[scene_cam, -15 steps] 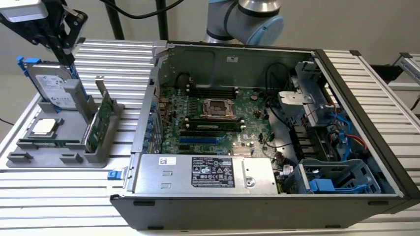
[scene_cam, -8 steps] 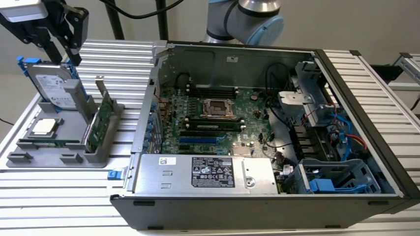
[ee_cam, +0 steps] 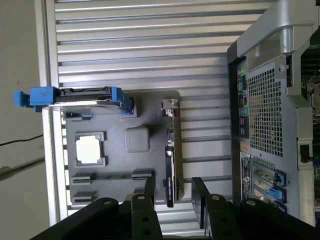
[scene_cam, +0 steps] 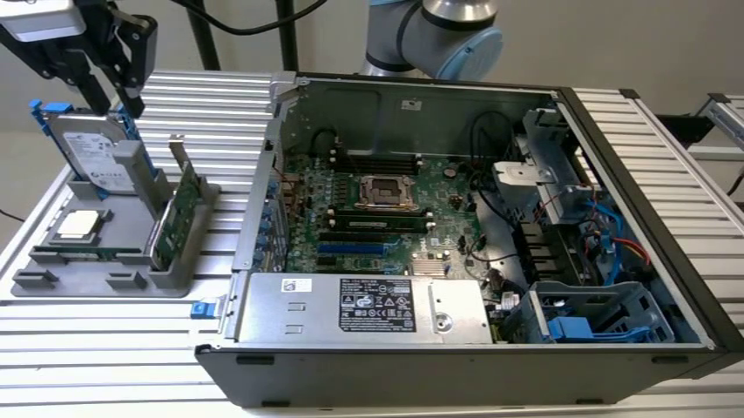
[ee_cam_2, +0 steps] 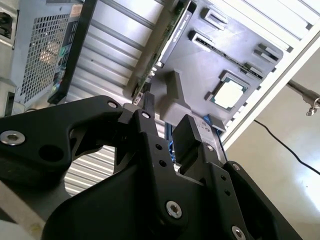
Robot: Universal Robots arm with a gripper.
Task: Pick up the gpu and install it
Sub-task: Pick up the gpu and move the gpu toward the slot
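Two fingers of the gripper point(ee_cam: 174, 194) were found spread, nothing held; the gpu point(ee_cam: 170, 165) was seen standing on edge in the grey holder point(ee_cam: 150, 107), below the gripper, its long axis aligned with the gap between them.

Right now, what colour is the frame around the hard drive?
The frame is blue, best seen in the first wrist view.

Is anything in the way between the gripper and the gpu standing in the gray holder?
Nothing visible does. The open gripper hangs above the gray holder, and the gpu stands on edge with its top edge bare. The hard drive stands in its own slot beside it, apart.
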